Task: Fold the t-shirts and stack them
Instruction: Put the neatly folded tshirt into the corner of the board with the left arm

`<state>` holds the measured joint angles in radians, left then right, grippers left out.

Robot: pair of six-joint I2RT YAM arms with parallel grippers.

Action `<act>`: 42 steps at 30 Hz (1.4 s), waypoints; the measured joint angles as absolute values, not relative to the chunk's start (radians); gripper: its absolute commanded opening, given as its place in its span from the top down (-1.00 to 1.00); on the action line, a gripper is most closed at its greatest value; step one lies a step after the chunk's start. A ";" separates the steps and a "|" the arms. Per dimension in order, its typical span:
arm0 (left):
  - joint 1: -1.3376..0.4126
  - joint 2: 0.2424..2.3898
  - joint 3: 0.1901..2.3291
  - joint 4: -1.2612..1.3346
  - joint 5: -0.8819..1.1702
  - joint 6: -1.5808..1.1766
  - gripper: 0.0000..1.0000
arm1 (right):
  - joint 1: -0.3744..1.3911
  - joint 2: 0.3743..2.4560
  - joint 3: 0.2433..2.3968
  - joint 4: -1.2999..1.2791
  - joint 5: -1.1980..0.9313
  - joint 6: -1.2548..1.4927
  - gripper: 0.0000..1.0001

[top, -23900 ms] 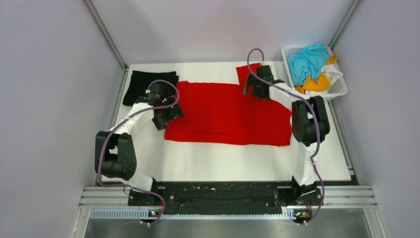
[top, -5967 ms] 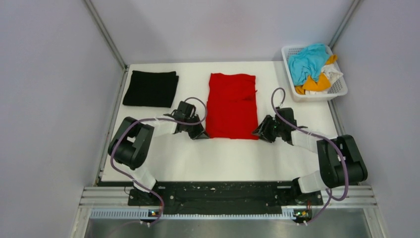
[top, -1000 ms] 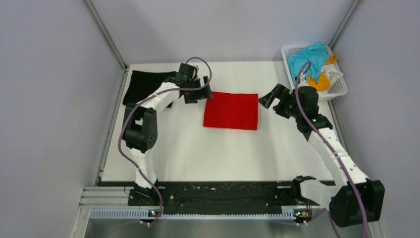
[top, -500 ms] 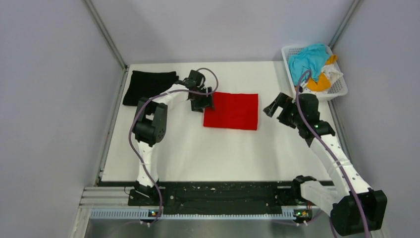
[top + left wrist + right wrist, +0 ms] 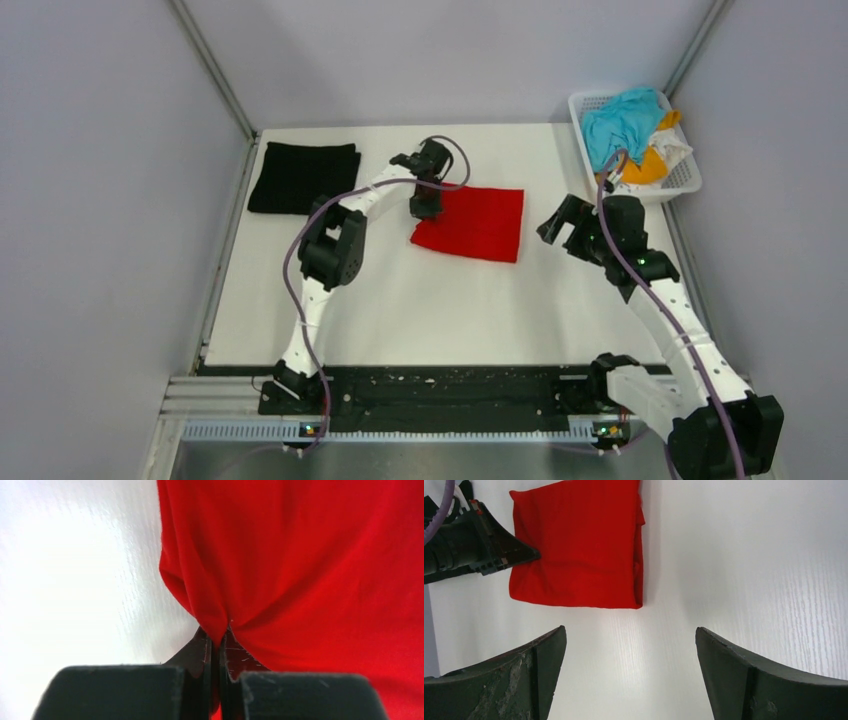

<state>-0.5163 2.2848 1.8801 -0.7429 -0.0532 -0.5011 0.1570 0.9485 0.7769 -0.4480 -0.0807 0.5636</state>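
**On the table's far half, left claw pinches the red shirt**

Near the middle of the white table (image 5: 450, 310), toward its far edge, lies a red shirt (image 5: 475, 225) folded into a small rectangle. It sits slightly askew. The left gripper (image 5: 424, 208) reaches out to the shirt's left edge. In the left wrist view its two fingers are pressed together on a fold of red cloth (image 5: 310, 570), which bunches and rises to a peak where the left gripper (image 5: 216, 632) grips it. Creases fan out from that pinch.

Right of the shirt and apart from it, the right gripper (image 5: 562, 226) hangs above bare table. Its fingers (image 5: 524, 680) stand wide apart with nothing between them. The right wrist view looks past them at the red shirt (image 5: 579, 555), with the dark left gripper (image 5: 474, 550) at the shirt's left side.

At the table's far left corner lies a black shirt (image 5: 303, 178), folded flat, well apart from the red one. At the far right corner stands a white basket (image 5: 680, 185) holding crumpled blue (image 5: 620, 120), orange (image 5: 640, 168) and white (image 5: 675, 148) cloth.
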 measured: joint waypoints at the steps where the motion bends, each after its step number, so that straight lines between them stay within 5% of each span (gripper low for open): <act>1: -0.525 2.300 1.911 -0.766 -0.087 -0.498 1.00 | 0.157 0.945 0.777 -0.452 -0.075 0.559 -0.97; 18: -0.405 2.127 1.821 -0.642 -0.653 -0.066 1.00 | 0.154 0.950 0.772 -0.455 -0.027 0.508 -0.97; 42: -0.166 1.948 1.826 -0.449 -0.475 0.286 1.00 | 0.148 1.021 0.773 -0.426 -0.019 0.488 -0.98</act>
